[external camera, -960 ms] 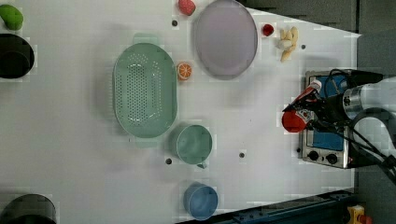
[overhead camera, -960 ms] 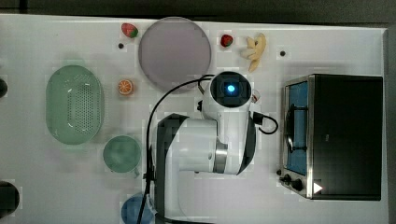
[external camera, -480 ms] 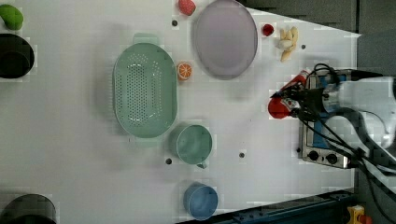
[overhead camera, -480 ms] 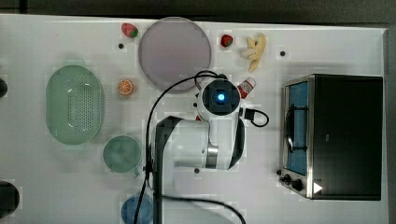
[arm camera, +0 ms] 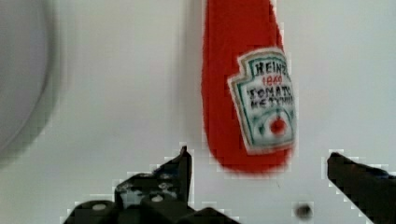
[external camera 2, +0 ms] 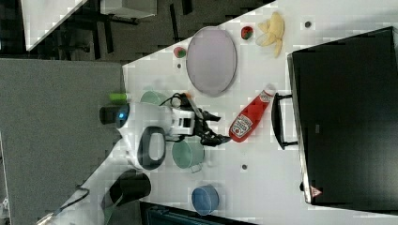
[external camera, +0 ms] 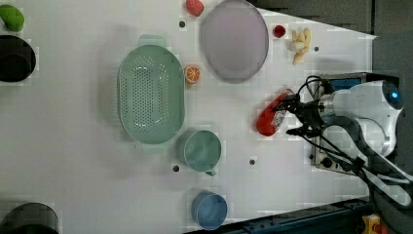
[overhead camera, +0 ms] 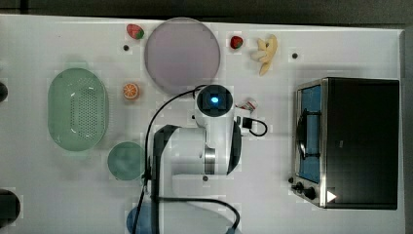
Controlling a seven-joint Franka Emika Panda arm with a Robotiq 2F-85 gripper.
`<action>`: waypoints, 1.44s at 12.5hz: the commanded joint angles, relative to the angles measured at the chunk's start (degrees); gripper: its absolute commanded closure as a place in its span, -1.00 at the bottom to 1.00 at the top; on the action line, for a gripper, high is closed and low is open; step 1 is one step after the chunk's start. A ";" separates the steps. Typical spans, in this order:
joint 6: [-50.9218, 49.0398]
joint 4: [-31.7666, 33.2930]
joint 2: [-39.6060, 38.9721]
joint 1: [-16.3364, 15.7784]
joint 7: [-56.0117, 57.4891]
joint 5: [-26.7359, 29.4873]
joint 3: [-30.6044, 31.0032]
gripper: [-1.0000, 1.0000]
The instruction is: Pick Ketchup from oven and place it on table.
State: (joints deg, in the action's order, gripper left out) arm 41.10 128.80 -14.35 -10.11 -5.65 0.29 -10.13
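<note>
Since the earlier frame the gripper (arm camera: 259,161) has spread its dark fingers wide and let go of the matte red ketchup (external camera 2: 247,119), which lies on the smooth white table (external camera 2: 263,183) between the round lilac plate (external camera 2: 211,61) and the boxy black oven (external camera 2: 347,117).

Bright even light, blocky pixelation
</note>
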 commanded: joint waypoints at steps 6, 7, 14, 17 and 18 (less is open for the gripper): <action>-30.52 -28.44 13.21 0.78 -1.35 0.41 -0.28 -1.00; -32.82 -30.40 13.21 0.78 -1.35 0.41 -0.28 -1.00; -39.84 -35.85 13.03 0.86 -1.35 0.27 -0.81 -1.00; -39.84 -35.45 12.82 0.86 -1.35 0.27 -0.81 -1.00; -39.84 -35.37 12.81 0.86 -1.35 0.27 -0.82 -1.00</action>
State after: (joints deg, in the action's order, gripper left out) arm 0.26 94.00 -1.79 -9.09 -5.68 0.60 -11.48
